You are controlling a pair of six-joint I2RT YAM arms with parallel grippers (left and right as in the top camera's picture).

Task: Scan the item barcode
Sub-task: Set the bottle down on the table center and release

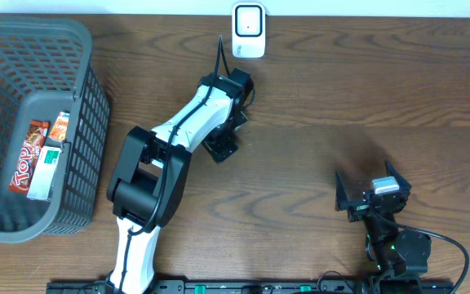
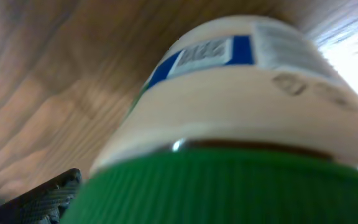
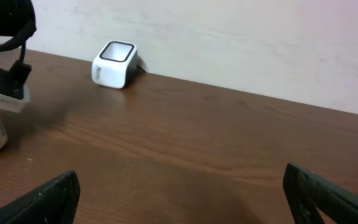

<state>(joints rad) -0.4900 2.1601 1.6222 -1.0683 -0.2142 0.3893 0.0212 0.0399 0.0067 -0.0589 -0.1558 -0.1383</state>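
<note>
Short of the scanner point(image 1: 248, 29), on its near side and well apart from it, the left hand point(image 1: 221, 145) hangs over a bottle point(image 2: 229, 93) that the arm hides from above. Seen from the right wrist, the bottle seems to stand upright on the counter point(image 1: 341, 98) under that hand. Up close it shows a ribbed green cap point(image 2: 229, 186), a white body and a blue-edged label point(image 2: 204, 53) that may carry the barcode, though it is too blurred to be sure. One dark finger point(image 2: 39, 199) shows beside the cap; whether the hand grips the bottle or stands clear of it I cannot tell. The right hand point(image 3: 182, 196), farther from the scanner, is spread wide with nothing in it. I would guess the bottle is stiff plastic, light, and smooth enough on the body to slip. The ribbed cap looks the better hold, and it leaves the label bare to the scanner.
</note>
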